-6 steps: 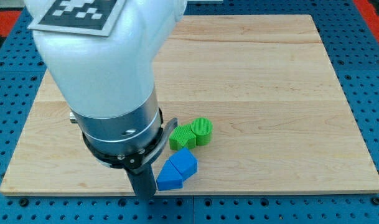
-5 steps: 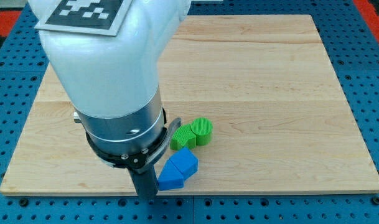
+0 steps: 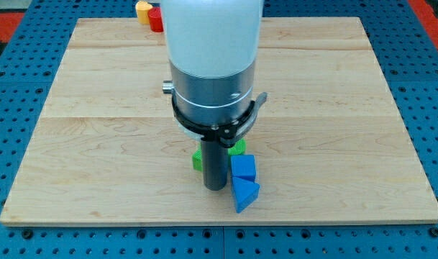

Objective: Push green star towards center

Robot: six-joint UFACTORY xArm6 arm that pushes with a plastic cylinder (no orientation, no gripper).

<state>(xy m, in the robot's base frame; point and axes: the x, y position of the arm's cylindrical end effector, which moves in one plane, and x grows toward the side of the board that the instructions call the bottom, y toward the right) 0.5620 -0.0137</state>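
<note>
"Where's the green star (image 3: 196, 160)? I can hardly find it."

"Mostly hidden behind the rod, near the board's (image 3: 362, 108) bottom middle. Only a green sliver shows at the rod's left, and the shape can't be made out from here."

"And the tip (image 3: 215, 188)?"

"Down on the wood, just below that green sliver, with blue blocks right beside it on the view's right. No fingers on this arm, just a plain rod."

"So how should it push?"

"I'd say get squarely under the star and drive toward the view's top, steering clear of the blues."

"Count them for me."

"Two blue: a blue block (image 3: 243, 167) and a blue triangular block (image 3: 244, 194). Two green: the star and a green round block (image 3: 238, 148). At the top edge, one yellow block (image 3: 142, 10) and one red block (image 3: 156, 19)."
</note>
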